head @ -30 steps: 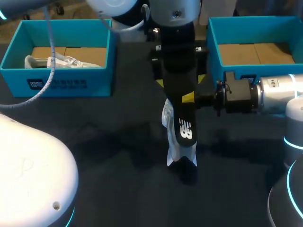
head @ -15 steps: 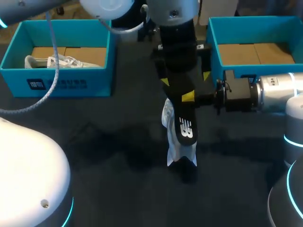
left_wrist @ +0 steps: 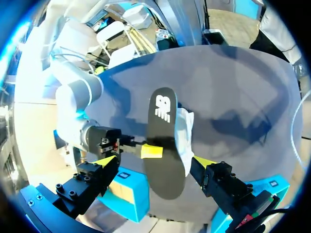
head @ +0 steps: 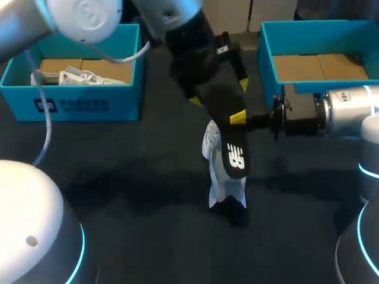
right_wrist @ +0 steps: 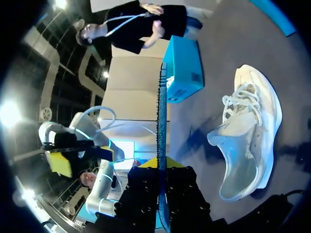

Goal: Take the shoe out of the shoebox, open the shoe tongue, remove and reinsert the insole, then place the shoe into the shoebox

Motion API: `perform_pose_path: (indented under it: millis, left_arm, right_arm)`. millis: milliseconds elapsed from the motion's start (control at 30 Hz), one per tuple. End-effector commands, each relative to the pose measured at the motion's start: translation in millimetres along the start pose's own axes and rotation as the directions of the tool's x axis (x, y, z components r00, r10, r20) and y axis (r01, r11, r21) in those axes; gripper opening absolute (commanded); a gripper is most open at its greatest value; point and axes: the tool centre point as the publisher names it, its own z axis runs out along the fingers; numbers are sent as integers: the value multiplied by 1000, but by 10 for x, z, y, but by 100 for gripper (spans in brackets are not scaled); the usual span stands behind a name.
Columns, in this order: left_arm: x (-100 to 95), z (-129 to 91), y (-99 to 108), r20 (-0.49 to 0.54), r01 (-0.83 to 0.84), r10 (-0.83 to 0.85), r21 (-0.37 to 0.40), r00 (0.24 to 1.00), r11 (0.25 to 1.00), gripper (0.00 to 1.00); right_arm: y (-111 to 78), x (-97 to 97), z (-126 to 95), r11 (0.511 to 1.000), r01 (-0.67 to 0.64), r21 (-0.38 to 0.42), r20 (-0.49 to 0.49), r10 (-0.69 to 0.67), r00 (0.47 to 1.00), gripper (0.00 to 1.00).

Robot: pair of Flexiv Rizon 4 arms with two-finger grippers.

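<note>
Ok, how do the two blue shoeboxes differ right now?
The left shoebox holds a white shoe; the right shoebox shows only its cardboard floor. The left shoebox's front wall shows almost whole; the right shoebox's is partly hidden by the right arm. Both are blue and open-topped.

Black insole (head: 235, 157) aloft, tilted, just above white laced shoe (head: 220, 186).
</note>
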Motion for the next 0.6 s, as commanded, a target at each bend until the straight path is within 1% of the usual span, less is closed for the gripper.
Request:
perform_pose_path:
  millis: [33, 67, 133, 267, 300, 400, 467, 533, 600]
  left_arm:
    - [193, 51, -25, 265, -12, 14, -10, 964, 1000, 100]
    - [208, 62, -38, 272, -21, 25, -19, 962, 1000, 100]
    - [236, 75, -46, 318, -3, 4, -4, 948, 1000, 100]
    - [307, 103, -26, 381, 28, -19, -19, 925, 999, 100]
    - [321, 101, -21, 400, 39, -32, -7, 916, 999, 100]
    - [346, 81, 19, 435, 63, -59, 5, 898, 998, 100]
    - [354, 54, 39, 459, 66, -58, -1, 886, 998, 100]
    - [364, 21, 68, 498, 77, -72, 10, 864, 997, 100]
    - [382, 3, 98, 527, 81, -69, 0, 847, 997, 100]
  right_arm:
    - [-4, 35, -29, 1000, -4, 0, 11, 4, 1000, 0]
    - [-3, 41, -35, 1000, -4, -1, 12, 4, 1000, 0]
    - [-2, 54, -47, 1000, -6, -2, 15, 6, 1000, 0]
    - [11, 75, -85, 1000, -8, -3, 21, 8, 1000, 0]
    - [14, 81, -97, 1000, -8, -4, 21, 8, 1000, 0]
    - [24, 101, -130, 1000, -1, -10, 11, 1, 1000, 0]
    - [24, 110, -155, 1000, 2, -21, -9, -3, 1000, 0]
    - [21, 118, -174, 1000, -3, -27, -20, 3, 1000, 0]
    - [17, 143, -186, 999, 0, -32, -31, -1, 1000, 0]
